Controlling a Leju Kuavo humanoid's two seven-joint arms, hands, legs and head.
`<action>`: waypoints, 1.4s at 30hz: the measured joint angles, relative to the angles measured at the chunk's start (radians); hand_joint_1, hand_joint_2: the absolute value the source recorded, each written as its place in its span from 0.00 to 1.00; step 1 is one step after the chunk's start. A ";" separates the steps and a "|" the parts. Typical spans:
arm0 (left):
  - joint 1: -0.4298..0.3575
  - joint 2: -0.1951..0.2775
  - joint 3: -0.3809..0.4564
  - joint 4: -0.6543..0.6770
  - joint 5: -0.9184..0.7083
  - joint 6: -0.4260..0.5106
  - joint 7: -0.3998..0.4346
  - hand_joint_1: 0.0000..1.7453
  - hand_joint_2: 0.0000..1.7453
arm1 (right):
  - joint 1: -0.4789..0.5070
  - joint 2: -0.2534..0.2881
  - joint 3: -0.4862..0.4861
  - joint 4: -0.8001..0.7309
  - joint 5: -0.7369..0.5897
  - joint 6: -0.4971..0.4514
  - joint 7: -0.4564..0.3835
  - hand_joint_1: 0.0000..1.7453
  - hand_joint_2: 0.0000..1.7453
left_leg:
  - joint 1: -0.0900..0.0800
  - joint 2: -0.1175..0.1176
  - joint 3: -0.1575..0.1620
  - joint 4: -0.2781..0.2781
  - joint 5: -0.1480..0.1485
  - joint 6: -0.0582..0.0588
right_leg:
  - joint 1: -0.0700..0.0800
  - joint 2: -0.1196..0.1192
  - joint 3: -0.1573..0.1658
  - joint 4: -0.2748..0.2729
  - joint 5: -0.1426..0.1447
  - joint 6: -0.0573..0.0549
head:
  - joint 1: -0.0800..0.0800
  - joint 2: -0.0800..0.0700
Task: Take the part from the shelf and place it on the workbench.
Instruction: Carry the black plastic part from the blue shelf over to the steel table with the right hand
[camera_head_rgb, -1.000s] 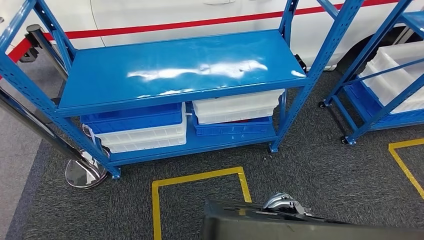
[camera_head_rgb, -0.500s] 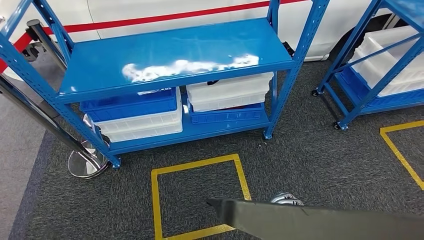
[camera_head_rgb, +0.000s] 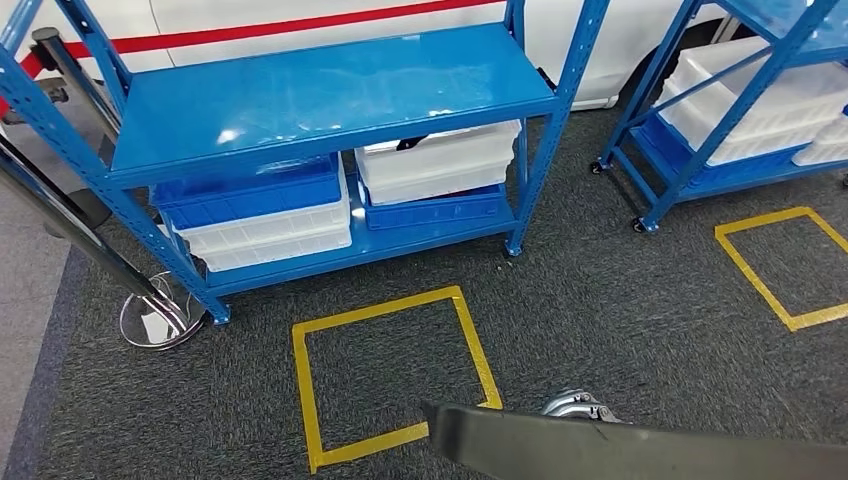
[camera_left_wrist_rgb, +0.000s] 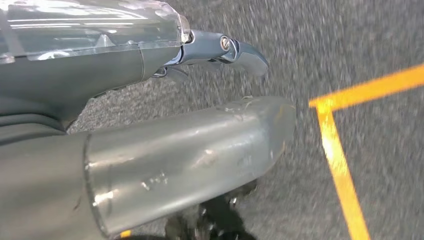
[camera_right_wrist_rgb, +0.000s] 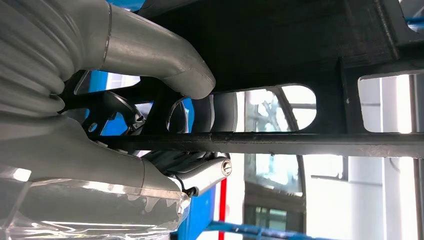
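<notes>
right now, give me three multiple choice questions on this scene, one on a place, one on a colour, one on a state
1. Where do the storage bins sit?
A. on the top shelf
B. on the bottom shelf of the blue rack
C. on the carpet

2. What colour is the taped square on the floor?
A. yellow
B. red
C. white

3. What is the right hand doing?
A. hanging with nothing in it
B. resting on a bin
C. gripping the dark part

Answers:
1 B, the white and blue bins are stacked under the bare top shelf.
2 A, the head view shows yellow tape lines.
3 C, the right wrist view shows its thumb and fingers wrapped around the part's bar.
</notes>
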 joint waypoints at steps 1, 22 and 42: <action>0.000 0.000 0.000 0.000 0.000 0.000 0.000 0.00 0.00 | 0.001 0.002 -0.001 -0.001 0.000 0.000 0.000 1.00 1.00 | -0.002 0.007 -0.004 0.005 0.004 -0.005 | 0.004 -0.016 0.054 -0.076 -0.014 -0.007 | 0.000 0.000; 0.005 0.002 0.015 -0.001 0.014 -0.002 0.000 0.00 0.00 | 0.036 0.029 -0.033 -0.014 -0.003 -0.003 -0.004 1.00 1.00 | 0.012 -0.097 0.046 0.010 -0.039 -0.021 | 0.006 0.111 0.022 -0.140 -0.008 -0.028 | -0.007 0.000; 0.007 0.002 0.022 -0.001 0.016 -0.006 0.002 0.00 0.00 | 0.083 0.057 -0.082 -0.024 -0.021 0.014 -0.007 1.00 1.00 | 0.008 -0.053 -0.051 0.260 -0.190 -0.053 | 0.013 0.041 0.009 -0.155 0.012 -0.071 | -0.003 0.000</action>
